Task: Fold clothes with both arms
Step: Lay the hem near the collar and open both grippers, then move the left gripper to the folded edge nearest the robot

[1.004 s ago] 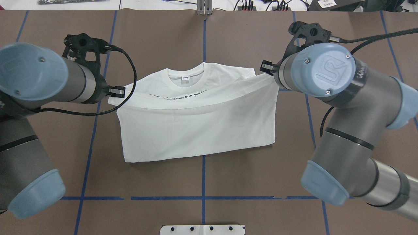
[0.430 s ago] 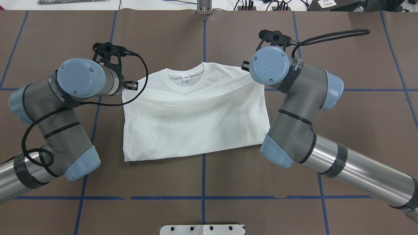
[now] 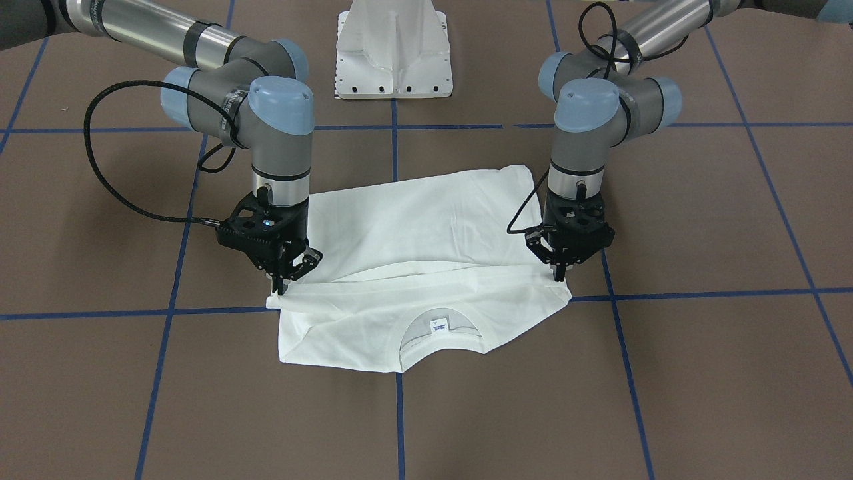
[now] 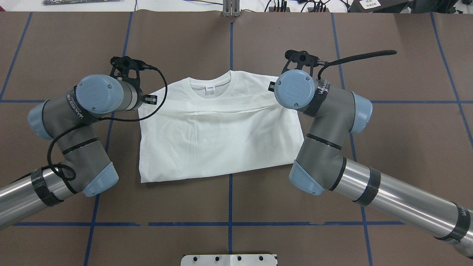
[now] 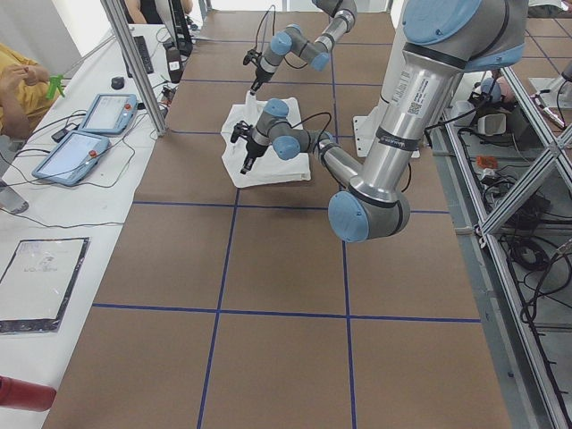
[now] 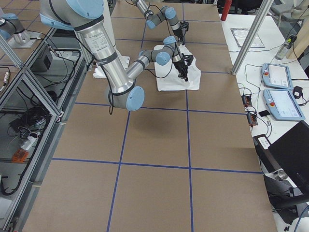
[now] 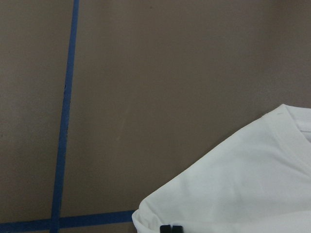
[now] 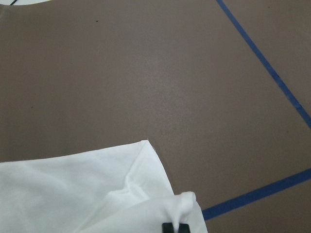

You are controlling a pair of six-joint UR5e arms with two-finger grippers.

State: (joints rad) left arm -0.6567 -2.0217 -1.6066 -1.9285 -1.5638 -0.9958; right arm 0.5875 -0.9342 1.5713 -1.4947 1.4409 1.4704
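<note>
Brown table [image 4: 229, 40], marked off in a grid by blue tape lines [image 4: 230, 199]. Left arm [image 4: 74, 125] and right arm [image 4: 325, 125] both reach out over it with elbows bent and wrists tilted down at a slant, one at each side of the shirt [image 4: 221, 140]. The white shirt lies flat about mid-table, straddling the centre tape line, with its neck end pointing away from the robot. Its lower part is folded up over the chest, so the near edge is a fold and the folded-over edge runs side to side just short of the neck opening. That edge sits a little raised at both ends and sags onto the layer beneath in between. Left end effector [image 3: 558, 272] is at one end of the edge, its fingers drawn together and pinched on the cloth; the wrist view shows the two pads close together at a shirt corner. Right end effector [image 3: 278, 285] is at the other end, likewise clamped on the shirt, with a small peak of fabric bunched at its tips. Both tips are low, close to the table. The ribbed collar [image 4: 212, 78] is uncovered beyond the folded edge. A small tag [image 4: 210, 88] shows inside the neck.
</note>
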